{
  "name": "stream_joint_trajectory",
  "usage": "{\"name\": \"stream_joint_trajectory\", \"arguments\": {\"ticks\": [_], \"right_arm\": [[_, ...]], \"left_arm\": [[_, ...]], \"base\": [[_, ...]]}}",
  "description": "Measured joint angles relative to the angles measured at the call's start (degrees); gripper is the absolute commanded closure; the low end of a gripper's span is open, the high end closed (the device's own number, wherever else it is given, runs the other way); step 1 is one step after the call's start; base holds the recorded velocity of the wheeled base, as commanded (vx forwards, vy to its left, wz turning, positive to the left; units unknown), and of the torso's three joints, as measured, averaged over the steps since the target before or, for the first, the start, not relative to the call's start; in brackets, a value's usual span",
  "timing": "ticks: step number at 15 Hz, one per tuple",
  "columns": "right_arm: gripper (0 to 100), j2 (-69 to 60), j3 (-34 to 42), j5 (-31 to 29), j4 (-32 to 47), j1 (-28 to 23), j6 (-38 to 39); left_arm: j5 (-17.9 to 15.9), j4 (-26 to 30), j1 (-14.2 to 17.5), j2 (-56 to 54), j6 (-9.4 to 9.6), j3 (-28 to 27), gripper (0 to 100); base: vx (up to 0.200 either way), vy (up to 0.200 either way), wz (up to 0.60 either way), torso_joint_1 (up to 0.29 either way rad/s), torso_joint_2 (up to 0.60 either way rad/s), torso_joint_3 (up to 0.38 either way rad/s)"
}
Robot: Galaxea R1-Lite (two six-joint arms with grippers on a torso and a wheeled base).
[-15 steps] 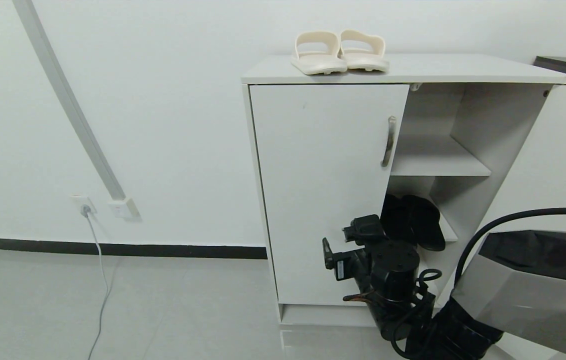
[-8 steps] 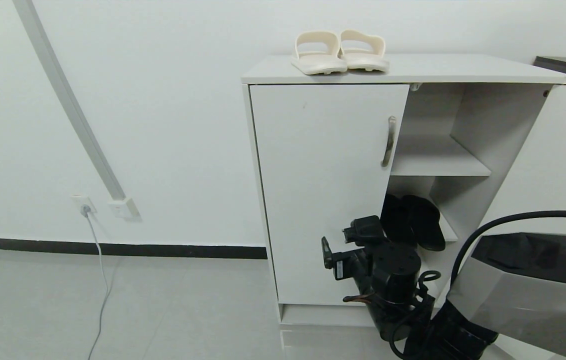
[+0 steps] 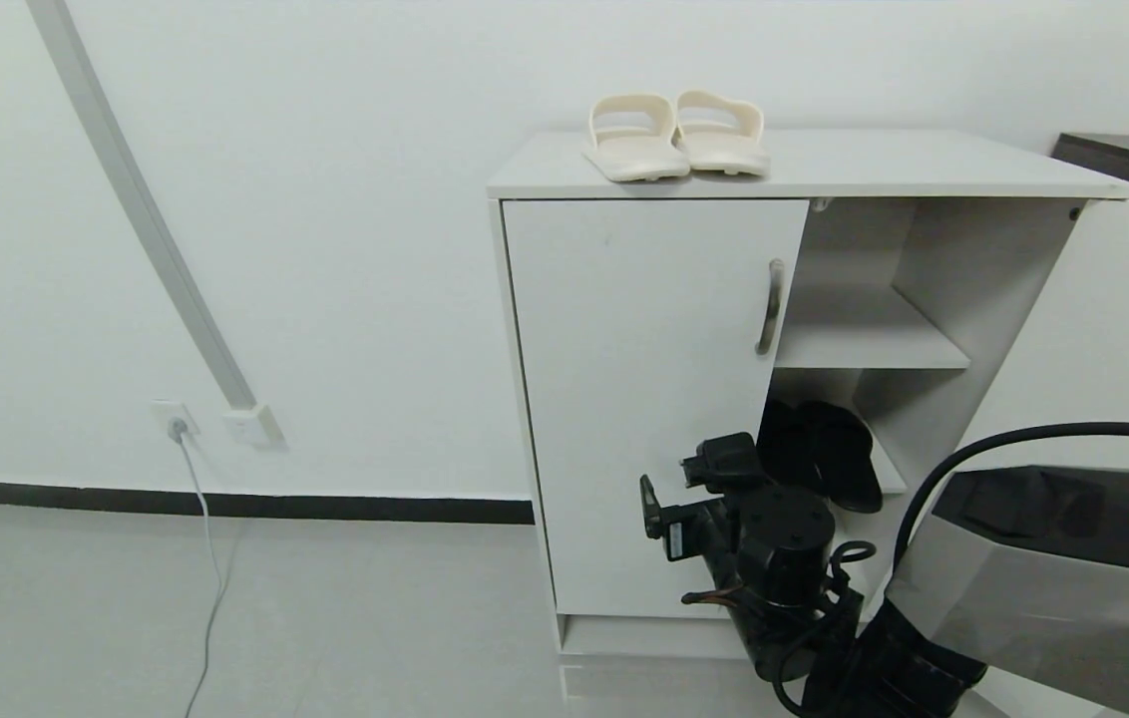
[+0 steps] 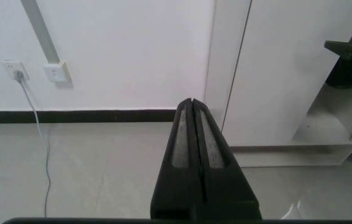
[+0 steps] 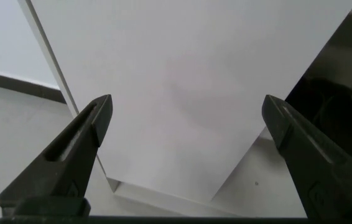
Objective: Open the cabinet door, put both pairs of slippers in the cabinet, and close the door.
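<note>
Right pincer [image 3: 681, 486] gapes empty before the cabinet [image 3: 924, 160]; a clumsy reach could knock the cream slippers [image 3: 676, 137], at twelve o'clock, off its top.

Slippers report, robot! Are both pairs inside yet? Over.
Left gripper shut, right gripper open. Black slippers low inside cabinet; cream slippers on cabinet top. Right door open, left door shut.

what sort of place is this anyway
Likely a home-style entryway, or a mock-up of one: a white shoe cabinet against a bare wall, cream slippers on top, black slippers on a lower shelf, and a tiled floor.
</note>
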Motion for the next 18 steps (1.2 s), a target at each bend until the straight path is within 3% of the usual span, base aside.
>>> {"name": "stream_joint_trajectory", "arguments": {"ticks": [18], "right_arm": [[0,0.17,0.35,0.02,0.18,0.09,0.00]], "left_arm": [[0.05,0.02,0.00,0.00,0.00,0.00,100]], "base": [[0.000,0.000,0.00,0.163,-0.48,-0.326]]}}
